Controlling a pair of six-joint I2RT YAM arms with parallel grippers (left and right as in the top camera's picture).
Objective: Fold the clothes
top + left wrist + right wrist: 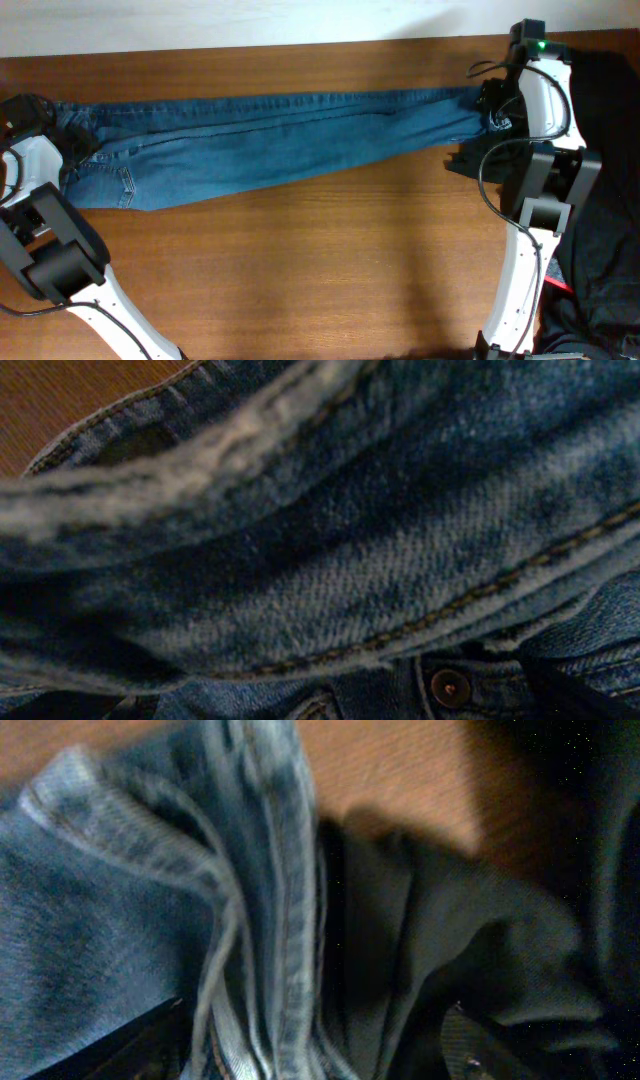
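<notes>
- Jeans (270, 145): stretched full length along the far side of the table (300, 270), waist at left, hems at right, legs stacked.
- Left gripper (40, 120): over the waistband, spread wide, nothing visibly pinched.
- Right gripper (305, 1045): at the hems, fingers apart, denim loose between.
- Likely step: letting go of both ends after stacking the legs.
- Pinch both hem layers together, avoiding the dark cloth (450, 920) just beside.
- Lift evenly, lay hems squarely onto waist.

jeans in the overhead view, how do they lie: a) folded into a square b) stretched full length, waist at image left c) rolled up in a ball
b: the jeans run full length along the table, waist end at image left.
</notes>
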